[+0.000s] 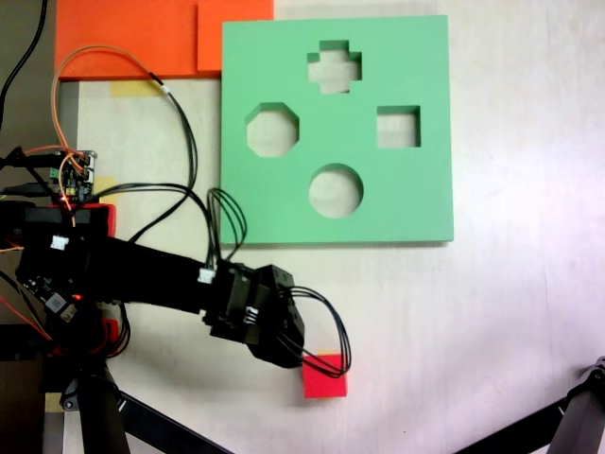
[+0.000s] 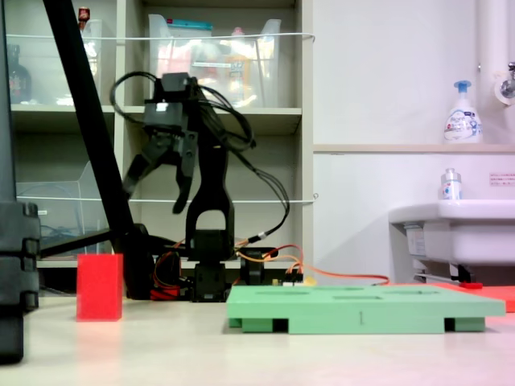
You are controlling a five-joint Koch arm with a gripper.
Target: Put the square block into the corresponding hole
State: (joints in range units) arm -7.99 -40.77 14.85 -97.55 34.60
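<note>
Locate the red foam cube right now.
The small red foam cube sits on the table, low in the first exterior view, below the green foam board and just beyond the gripper, whose jaws hang open higher up and to one side of it.

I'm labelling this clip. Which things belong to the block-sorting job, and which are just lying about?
Job: red cube, the green board's square hole, open gripper raised to one side of the cube.

Lying about: orange foam sheets, soap bottle, sink, shelf bins.
</note>
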